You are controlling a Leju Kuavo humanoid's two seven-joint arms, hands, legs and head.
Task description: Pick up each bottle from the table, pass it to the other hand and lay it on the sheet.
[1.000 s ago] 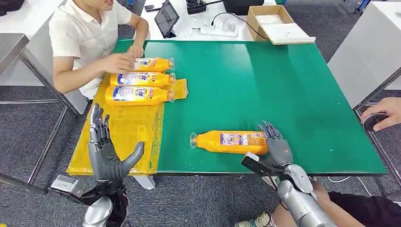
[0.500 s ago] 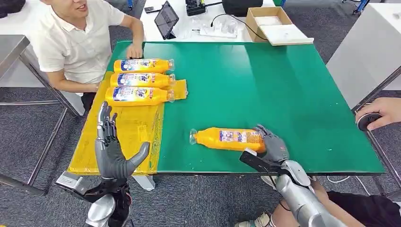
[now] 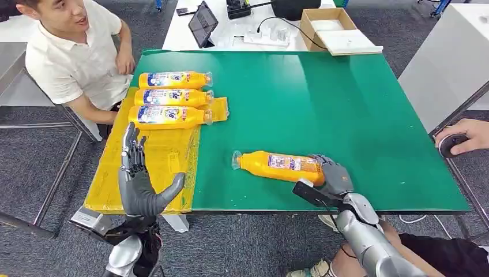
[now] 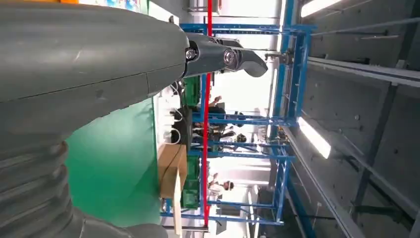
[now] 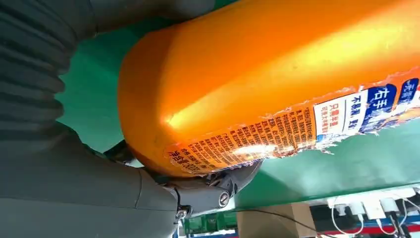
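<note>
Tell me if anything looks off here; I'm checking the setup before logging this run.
Mostly tidy. Three bottles lie side by side, but the farthest bottle lies on the bare green table just beyond the yellow sheet. In the right wrist view the label of the fourth bottle, held by the right robot hand, has a ragged edge.

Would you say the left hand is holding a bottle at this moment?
No, the left hand is raised with fingers spread and empty; the right hand grips the bottle.
</note>
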